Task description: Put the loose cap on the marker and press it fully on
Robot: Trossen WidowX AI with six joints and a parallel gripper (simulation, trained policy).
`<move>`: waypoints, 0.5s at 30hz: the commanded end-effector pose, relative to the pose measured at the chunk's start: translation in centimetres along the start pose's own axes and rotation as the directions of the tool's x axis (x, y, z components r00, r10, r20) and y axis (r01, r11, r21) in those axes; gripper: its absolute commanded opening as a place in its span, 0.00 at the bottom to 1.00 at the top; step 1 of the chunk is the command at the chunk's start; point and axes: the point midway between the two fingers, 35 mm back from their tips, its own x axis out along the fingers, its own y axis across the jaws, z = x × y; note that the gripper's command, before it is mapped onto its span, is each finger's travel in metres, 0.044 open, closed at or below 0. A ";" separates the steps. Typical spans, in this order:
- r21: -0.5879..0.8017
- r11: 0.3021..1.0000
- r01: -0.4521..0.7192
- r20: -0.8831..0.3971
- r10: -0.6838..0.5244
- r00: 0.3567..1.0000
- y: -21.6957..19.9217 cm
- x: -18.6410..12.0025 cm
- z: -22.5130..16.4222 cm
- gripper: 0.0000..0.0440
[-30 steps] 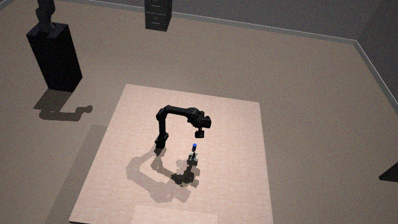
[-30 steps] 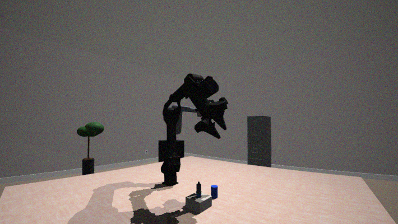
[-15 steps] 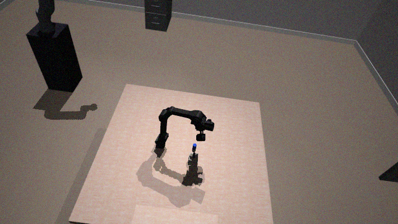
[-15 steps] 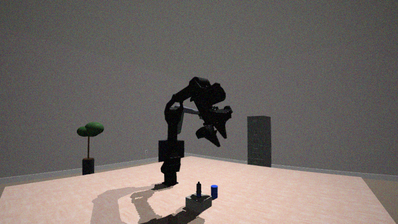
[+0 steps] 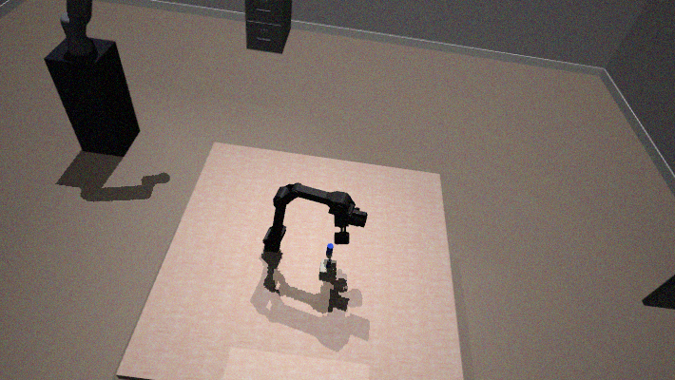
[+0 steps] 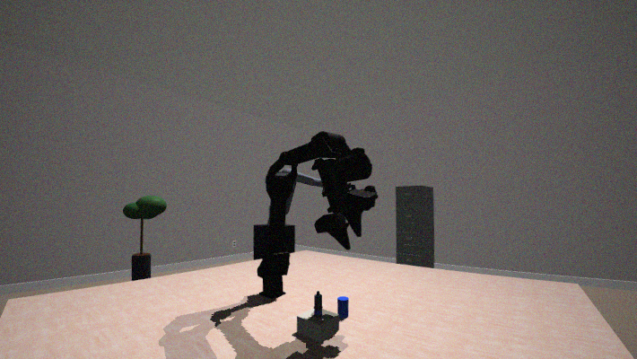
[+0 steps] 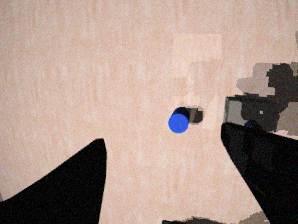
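pale wood-look table (image 5: 390, 204) (image 6: 471, 296) (image 7: 60, 65) — faintly grained, blue plastic-looking cap (image 5: 330, 246) (image 6: 343, 308) (image 7: 178, 123), matt black arm (image 5: 314, 193) (image 6: 302, 153)

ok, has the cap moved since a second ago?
No. In the exterior view the blue cap stands at the same spot beside the holder block.
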 end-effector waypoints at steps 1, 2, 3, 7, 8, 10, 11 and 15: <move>-0.006 1.000 0.014 -0.042 -0.014 0.999 -0.4 0.9 -0.2 0.74; -0.008 1.000 0.018 -0.051 -0.019 0.999 -0.5 1.1 -0.3 0.74; -0.010 1.000 0.023 -0.059 -0.024 0.998 -0.6 1.2 -0.3 0.74; -0.018 0.999 0.041 -0.095 -0.043 0.995 -1.0 2.0 -0.5 0.74; -0.020 0.999 0.046 -0.103 -0.048 0.994 -1.1 2.1 -0.6 0.74; -0.025 0.998 0.055 -0.120 -0.058 0.991 -1.3 2.5 -0.7 0.74; -0.028 0.998 0.060 -0.128 -0.063 0.990 -1.4 2.7 -0.7 0.74; -0.039 0.996 0.078 -0.159 -0.083 0.984 -1.7 3.4 -0.9 0.74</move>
